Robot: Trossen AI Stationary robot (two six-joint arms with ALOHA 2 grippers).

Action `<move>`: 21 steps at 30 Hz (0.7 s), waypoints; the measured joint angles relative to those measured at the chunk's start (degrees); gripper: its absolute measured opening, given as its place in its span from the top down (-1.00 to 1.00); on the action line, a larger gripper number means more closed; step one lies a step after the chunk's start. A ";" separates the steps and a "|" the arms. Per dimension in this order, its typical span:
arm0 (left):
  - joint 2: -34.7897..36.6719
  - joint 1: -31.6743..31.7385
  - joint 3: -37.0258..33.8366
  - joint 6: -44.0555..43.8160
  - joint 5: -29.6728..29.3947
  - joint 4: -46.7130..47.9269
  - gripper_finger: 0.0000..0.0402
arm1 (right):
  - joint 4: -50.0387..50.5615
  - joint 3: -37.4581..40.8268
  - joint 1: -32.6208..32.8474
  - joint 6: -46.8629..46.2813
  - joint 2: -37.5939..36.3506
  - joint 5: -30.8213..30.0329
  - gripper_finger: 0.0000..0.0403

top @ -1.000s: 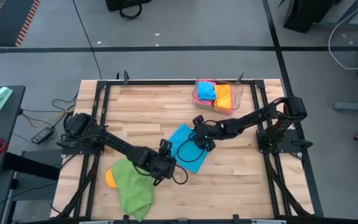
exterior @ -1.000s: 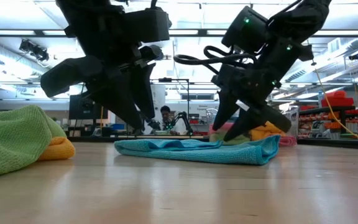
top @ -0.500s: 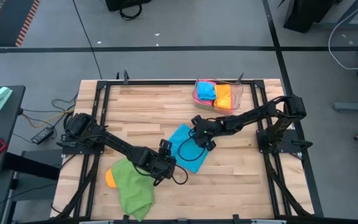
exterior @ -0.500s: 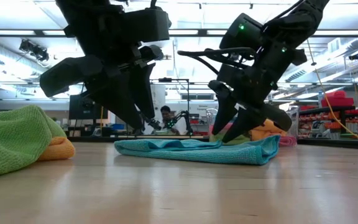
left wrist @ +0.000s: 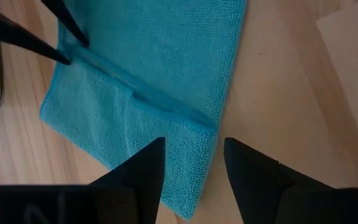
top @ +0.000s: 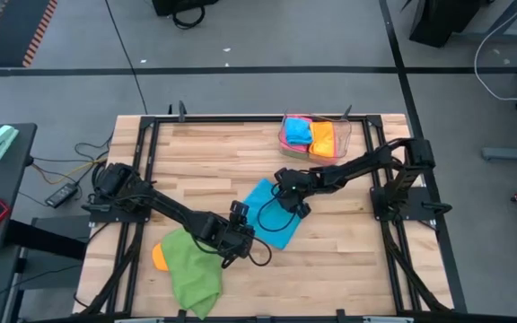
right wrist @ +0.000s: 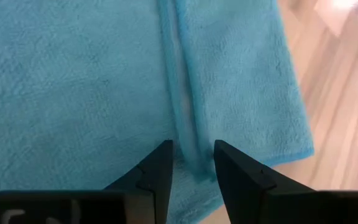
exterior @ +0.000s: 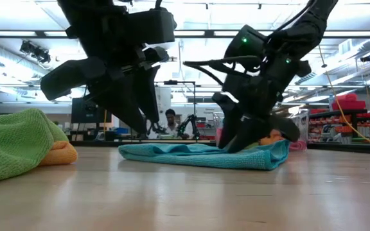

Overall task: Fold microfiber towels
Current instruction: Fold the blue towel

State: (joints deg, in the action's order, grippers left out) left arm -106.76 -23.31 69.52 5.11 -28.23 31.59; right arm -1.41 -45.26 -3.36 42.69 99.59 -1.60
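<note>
Fuzzy sky-blue towel [top: 271, 213] lies folded mid wood-plank tabletop [top: 205, 161]. Right claw [right wrist: 191, 163] straddles its raised crease, fingers slightly apart. Left claw [left wrist: 192, 163] sits apart over its hem.

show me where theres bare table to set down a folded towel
Bare wood lies left of the clear tray along the far edge, and in the near right corner. Crowded: the middle, with both grippers at the blue towel, and the near left around the green towel.

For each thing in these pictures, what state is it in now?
blue towel: flat on the table, one edge folded over.
green towel: crumpled, unfolded.
orange towel: under the green towel.
clear tray: holds folded towels.
left gripper: open above the blue towel.
right gripper: open, astride the fold.
</note>
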 joint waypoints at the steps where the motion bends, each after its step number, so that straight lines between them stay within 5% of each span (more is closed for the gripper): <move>1: 0.00 -0.02 0.00 -0.01 0.00 0.03 0.14 | -1.18 -0.05 -0.10 -0.04 0.39 -0.01 0.37; 21: 0.00 -0.42 -0.02 -0.03 0.02 0.39 0.12 | -0.48 -0.06 -1.35 -6.56 0.48 -0.31 0.79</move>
State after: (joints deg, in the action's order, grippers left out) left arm -106.76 -23.73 69.49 5.08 -28.21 31.98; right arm -1.89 -45.32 -4.71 36.13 100.08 -1.91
